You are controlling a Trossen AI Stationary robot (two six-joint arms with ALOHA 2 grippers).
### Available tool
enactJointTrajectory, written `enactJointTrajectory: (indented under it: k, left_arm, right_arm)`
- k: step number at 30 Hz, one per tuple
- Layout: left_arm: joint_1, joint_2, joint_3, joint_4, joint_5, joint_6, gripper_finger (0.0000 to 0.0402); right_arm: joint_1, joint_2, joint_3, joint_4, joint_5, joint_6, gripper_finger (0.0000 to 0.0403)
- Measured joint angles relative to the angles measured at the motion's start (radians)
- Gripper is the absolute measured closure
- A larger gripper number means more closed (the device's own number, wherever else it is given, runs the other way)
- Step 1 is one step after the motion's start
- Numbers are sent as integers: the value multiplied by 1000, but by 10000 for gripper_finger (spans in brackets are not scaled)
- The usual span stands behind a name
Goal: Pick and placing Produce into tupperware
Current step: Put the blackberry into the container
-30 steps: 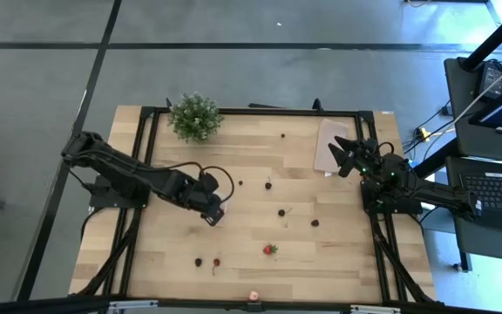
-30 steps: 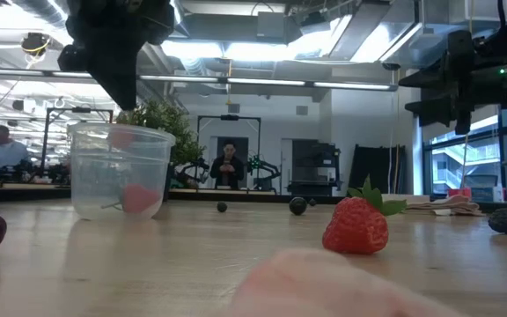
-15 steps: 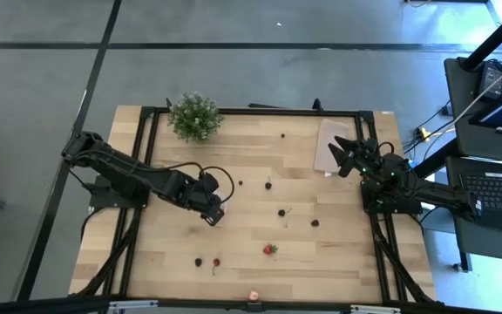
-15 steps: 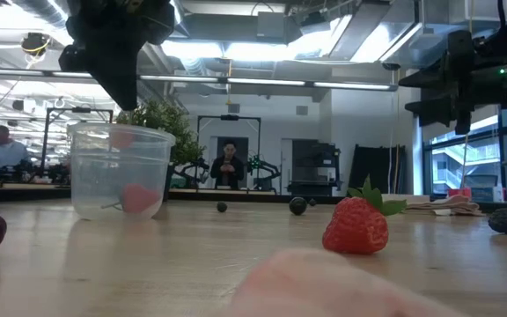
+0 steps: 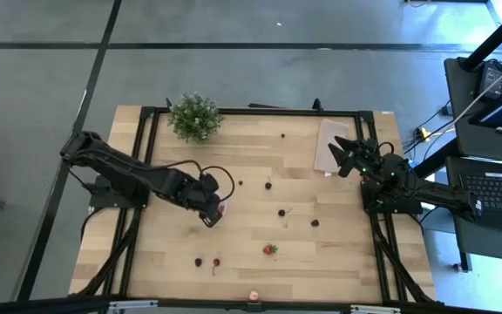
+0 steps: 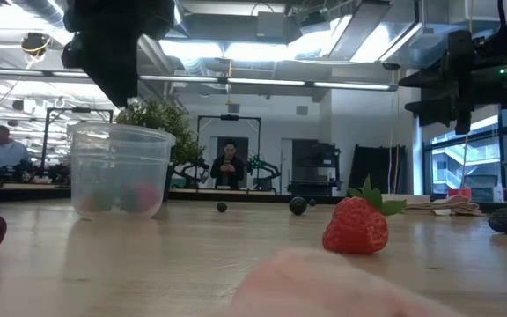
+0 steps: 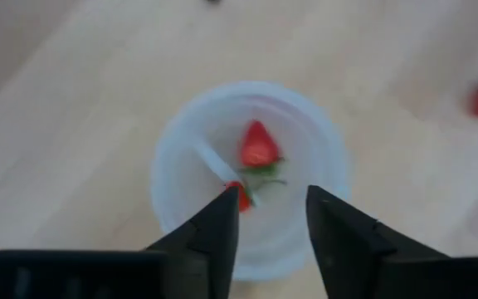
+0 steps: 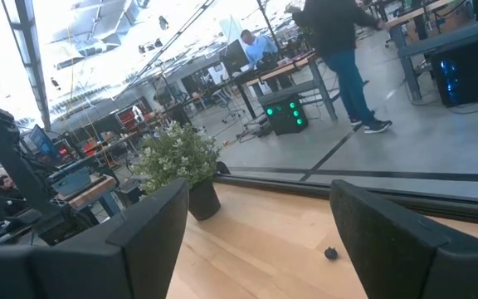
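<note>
The tupperware (image 7: 251,178), a small round translucent cup, stands on the table directly under my left gripper (image 7: 272,203). That gripper is open and empty, fingers pointing down over the cup's mouth. Two red strawberries (image 7: 258,145) lie inside on the cup's bottom. The low view shows the cup (image 6: 119,172) with my left gripper (image 6: 113,53) above its rim. In the high view my left gripper (image 5: 213,212) hides most of the cup. More produce lies loose: dark berries (image 5: 281,212), a strawberry (image 5: 270,249). My right gripper (image 5: 345,155) waits open at the right edge.
A potted plant (image 5: 194,116) stands at the far edge and a flat beige sheet (image 5: 331,144) lies under my right gripper. Loose berries (image 5: 267,185) (image 5: 315,222) (image 5: 198,262) dot the middle and near side. A pale pink round thing sits at the near edge. People stand in the room beyond.
In the low view a red shape that showed at the height of the cup's rim under my left gripper is gone, and the fruit at the cup's bottom now shows blurred. My left gripper has shifted slightly upward. My right arm has kept still.
</note>
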Motion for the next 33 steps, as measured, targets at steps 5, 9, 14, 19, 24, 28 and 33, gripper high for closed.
enactJointTrajectory:
  k: [5,9,14,19,24,28,33]
  left_arm:
    - [-26,0,107,5,57,128,224]
    - [-69,-1,193,6,60,209,210]
    - [-119,-1,250,7,93,177,209]
    - [-173,0,251,3,178,99,217]
    - [-247,44,252,-7,183,31,229]
    - [-316,110,252,-5,180,59,240]
    - [-381,216,252,2,127,90,253]
  right_arm:
    - [0,0,0,0,0,4,108]
    - [0,0,0,1,0,4,108]
    - [0,0,0,1,0,4,108]
    - [0,0,0,1,0,4,108]
    - [0,0,0,1,0,3,108]
    - [0,0,0,1,0,3,108]
    - [0,0,0,1,0,4,108]
